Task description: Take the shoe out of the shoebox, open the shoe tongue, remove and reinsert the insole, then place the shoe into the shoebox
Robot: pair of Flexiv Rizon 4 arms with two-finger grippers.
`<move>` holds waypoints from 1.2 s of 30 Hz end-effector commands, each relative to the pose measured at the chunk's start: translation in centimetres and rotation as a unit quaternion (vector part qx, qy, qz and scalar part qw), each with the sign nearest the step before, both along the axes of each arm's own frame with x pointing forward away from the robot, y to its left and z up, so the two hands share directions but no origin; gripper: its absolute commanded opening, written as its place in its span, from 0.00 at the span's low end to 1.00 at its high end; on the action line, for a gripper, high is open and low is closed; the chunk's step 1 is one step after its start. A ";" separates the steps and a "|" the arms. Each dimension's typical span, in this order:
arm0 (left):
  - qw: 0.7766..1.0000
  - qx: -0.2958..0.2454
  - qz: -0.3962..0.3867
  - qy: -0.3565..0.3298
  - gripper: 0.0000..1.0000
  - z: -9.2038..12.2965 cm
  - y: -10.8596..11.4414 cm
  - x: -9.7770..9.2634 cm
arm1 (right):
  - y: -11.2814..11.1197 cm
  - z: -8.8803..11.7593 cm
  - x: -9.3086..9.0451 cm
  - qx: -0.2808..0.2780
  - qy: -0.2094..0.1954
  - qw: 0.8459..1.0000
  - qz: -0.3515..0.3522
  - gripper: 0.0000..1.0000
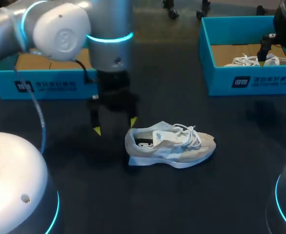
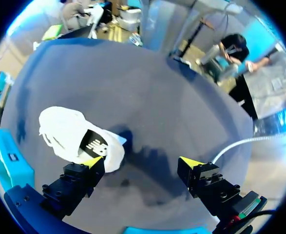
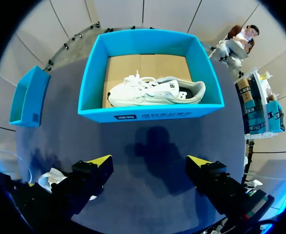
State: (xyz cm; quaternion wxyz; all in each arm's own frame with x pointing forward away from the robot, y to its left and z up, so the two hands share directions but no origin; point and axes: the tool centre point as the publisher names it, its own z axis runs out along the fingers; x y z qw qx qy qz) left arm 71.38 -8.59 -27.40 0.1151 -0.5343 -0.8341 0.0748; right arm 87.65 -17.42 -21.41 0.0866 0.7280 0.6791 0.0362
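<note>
Sneaker (image 1: pixel 172 145) is out of the box. It stands upright on its sole on the dark table (image 1: pixel 206 195), mid-table, toe toward my right and heel toward my left arm. Laces (image 1: pixel 189 134) are bunched loosely over the top. The dark insole (image 2: pixel 95 143) shows through the collar and looks seated.

Step in hand, as I judge it: open the tongue (image 1: pixel 161 136).
- Pin the heel first; a light shoe will likely skate on this surface.
- Pinch only the tongue's free edge and stay clear of the laces.
- Pull up and toward the toe in a short, slow stroke, so the mouth widens for the insole pull.
- Risk: snagging a lace loop and lifting the whole shoe.

Left arm: enters from my left, wrist pointing down at a slight tilt. Left gripper (image 1: pixel 114 126) hangs just behind the heel. Its fingers are spread wide and hold nothing. In the left wrist view one yellow tip sits right beside the heel collar; I cannot tell whether it touches.

Right arm: far back on my right. Right gripper (image 3: pixel 149 161) is over bare table just in front of the blue shoebox (image 3: pixel 151 116). Fingers wide apart, empty. A second white sneaker (image 3: pixel 155 91) lies inside that box. Another blue shoebox (image 1: pixel 35 80) sits back left.
</note>
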 end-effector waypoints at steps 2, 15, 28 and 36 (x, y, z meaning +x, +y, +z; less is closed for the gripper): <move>0.990 -0.110 0.076 0.043 1.00 -0.2 1.6 0.1 | -0.1 0.0 -0.1 0.001 -0.001 1.000 0.000 1.00; 0.989 -0.109 0.084 0.044 1.00 -0.2 1.8 0.0 | -0.1 0.0 -0.1 0.001 -0.001 1.000 0.000 1.00; 0.989 -0.109 0.084 0.044 1.00 -0.2 1.8 0.0 | -0.1 0.0 -0.1 0.001 -0.001 1.000 0.000 1.00; 0.984 -0.124 0.113 0.059 1.00 -0.6 3.3 0.1 | -0.1 0.0 -0.1 0.001 -0.001 1.000 0.000 1.00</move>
